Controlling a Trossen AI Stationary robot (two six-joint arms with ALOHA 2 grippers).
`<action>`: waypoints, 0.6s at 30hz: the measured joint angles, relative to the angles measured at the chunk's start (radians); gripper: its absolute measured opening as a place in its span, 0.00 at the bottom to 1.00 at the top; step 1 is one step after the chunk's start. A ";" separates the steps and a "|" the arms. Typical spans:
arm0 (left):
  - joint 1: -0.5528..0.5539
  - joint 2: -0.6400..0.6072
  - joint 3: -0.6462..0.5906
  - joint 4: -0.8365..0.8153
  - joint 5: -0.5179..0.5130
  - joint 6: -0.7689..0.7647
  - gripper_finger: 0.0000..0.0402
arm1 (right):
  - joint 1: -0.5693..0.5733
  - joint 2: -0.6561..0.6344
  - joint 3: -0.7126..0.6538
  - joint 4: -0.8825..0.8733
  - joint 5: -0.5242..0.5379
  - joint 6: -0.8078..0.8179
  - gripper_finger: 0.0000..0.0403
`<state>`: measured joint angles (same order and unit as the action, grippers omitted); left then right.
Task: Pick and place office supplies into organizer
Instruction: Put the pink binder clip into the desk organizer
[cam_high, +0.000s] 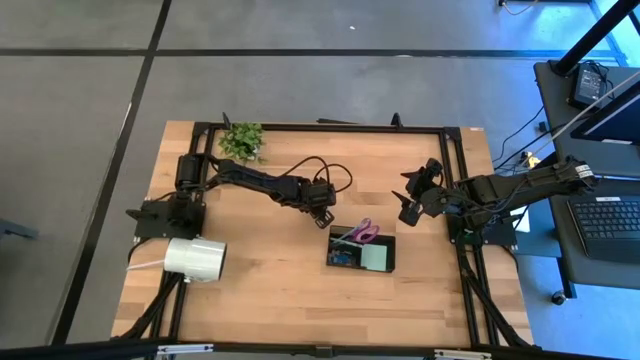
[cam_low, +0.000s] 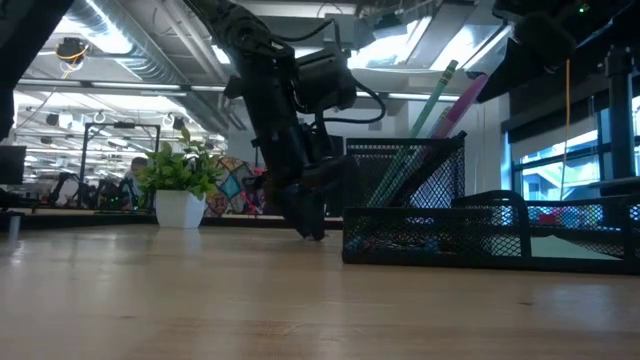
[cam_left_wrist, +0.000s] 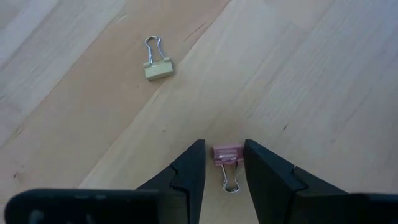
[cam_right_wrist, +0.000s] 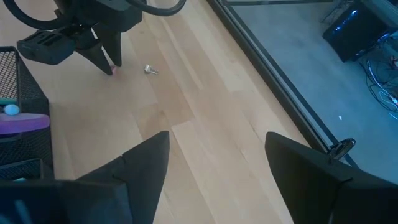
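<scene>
Your left gripper (cam_left_wrist: 222, 167) is down on the surface just left of the organizer (cam_high: 362, 249), fingers straddling the pink clip (cam_left_wrist: 227, 155), not yet pinching. Grasp step: close, lift, carry right. A gold clip (cam_left_wrist: 157, 65) lies nearby. Right gripper (cam_high: 418, 195) waits, spread, far right.

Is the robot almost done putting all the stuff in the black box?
Partly. The organizer already holds the purple scissors and the green sticky-note pad. Now the left gripper is down at the table, its fingers on either side of a pink binder clip, not yet lifted. A gold binder clip still lies loose nearby. The right gripper waits open above the table.
</scene>
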<state>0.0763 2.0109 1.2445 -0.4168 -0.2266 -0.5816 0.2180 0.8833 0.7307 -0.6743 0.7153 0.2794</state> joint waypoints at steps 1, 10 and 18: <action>0.000 0.000 0.000 -0.001 0.000 0.000 0.25 | 0.000 0.000 0.000 0.000 0.000 0.000 0.67; -0.001 0.000 -0.001 -0.004 -0.001 0.000 0.16 | 0.000 0.000 0.000 0.000 0.000 0.000 0.67; -0.002 0.000 -0.001 -0.005 -0.007 0.023 0.13 | 0.000 0.000 0.000 0.000 0.000 0.000 0.67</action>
<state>0.0746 2.0109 1.2430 -0.4213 -0.2341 -0.5586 0.2180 0.8833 0.7304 -0.6743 0.7151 0.2794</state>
